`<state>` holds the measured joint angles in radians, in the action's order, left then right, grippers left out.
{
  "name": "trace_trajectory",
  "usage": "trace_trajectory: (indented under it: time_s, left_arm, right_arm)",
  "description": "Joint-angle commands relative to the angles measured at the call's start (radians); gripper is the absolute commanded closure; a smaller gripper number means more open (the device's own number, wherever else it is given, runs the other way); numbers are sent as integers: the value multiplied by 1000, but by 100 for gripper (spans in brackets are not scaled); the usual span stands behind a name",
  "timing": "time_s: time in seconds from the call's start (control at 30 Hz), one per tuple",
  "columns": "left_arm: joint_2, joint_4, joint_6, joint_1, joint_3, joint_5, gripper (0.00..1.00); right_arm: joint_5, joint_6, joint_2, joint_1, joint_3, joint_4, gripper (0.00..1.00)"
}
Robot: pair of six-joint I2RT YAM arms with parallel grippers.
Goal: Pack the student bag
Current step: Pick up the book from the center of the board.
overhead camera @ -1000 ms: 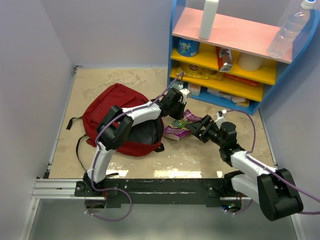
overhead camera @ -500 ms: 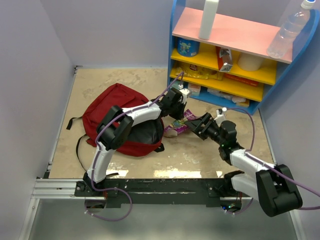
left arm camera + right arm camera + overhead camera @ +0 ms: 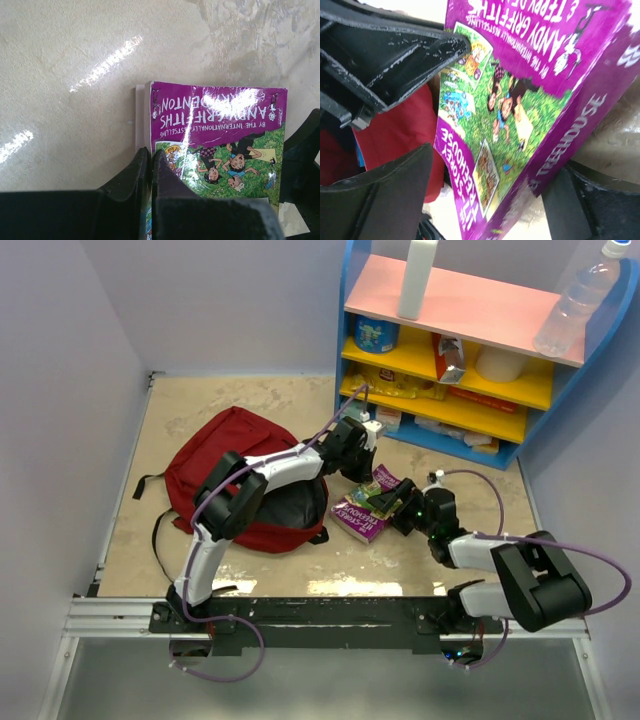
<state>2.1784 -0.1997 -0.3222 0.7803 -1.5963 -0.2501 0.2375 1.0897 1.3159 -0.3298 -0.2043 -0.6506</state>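
Note:
The dark red student bag [image 3: 225,455] lies left of centre, its grey-lined mouth [image 3: 290,508] facing right. A purple paperback book [image 3: 362,515] sits tilted just right of the mouth. My left gripper [image 3: 358,468] is shut just over the book's far corner; in the left wrist view the closed jaws [image 3: 150,157] lie over the edge of the book [image 3: 220,125]. My right gripper [image 3: 395,505] is open, its fingers either side of the book [image 3: 520,100]. In the right wrist view [image 3: 492,165] the spine rests by one finger [image 3: 590,200] and the other stands apart. The bag's red fabric [image 3: 405,135] shows behind.
A blue shelf unit [image 3: 520,445] with yellow and pink shelves stands at the back right, holding bottles, snack packs and a tub. Grey walls close in the beige table [image 3: 250,400] on both sides. The bag's black straps [image 3: 160,540] trail at the near left.
My right arm has dropped lower, its gripper now around the book. The book has tipped and shifted a little nearer and to the right. My left gripper has hardly moved.

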Motion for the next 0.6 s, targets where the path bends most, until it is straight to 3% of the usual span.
trace_trajectory:
  time_s: [0.0, 0.1, 0.2, 0.23, 0.27, 0.3, 0.33, 0.43, 0.57]
  left_arm:
    - [3, -52, -37, 63, 12, -166, 100]
    - [-3, -58, -29, 63, 6, -169, 100]
    - [-9, -76, -8, 65, -26, -190, 100]
    - [-12, -95, 6, 63, -42, -201, 100]
    - [-20, -107, 17, 63, -60, -202, 100]
    - [-25, -121, 26, 65, -98, -204, 87]
    - [-29, -153, 52, 63, -120, -201, 78]
    - [-63, -242, 125, 60, -220, -180, 58]
    - [-98, -469, 273, 54, -427, -134, 44]
  right_arm:
    - [-46, 7, 14, -15, -66, -159, 19]
    - [-63, 4, 16, -20, -57, -158, 32]
    - [-79, 2, 16, -23, -40, -159, 58]
    - [-84, 3, 14, -23, -35, -161, 74]
    - [-89, 4, 10, -22, -29, -159, 80]
    - [-90, 3, 3, -23, -26, -156, 84]
    - [-90, -2, -4, -22, -26, -149, 88]
    - [-95, -20, -50, -22, -30, -77, 90]
    - [-107, -40, -132, -21, -41, 40, 94]
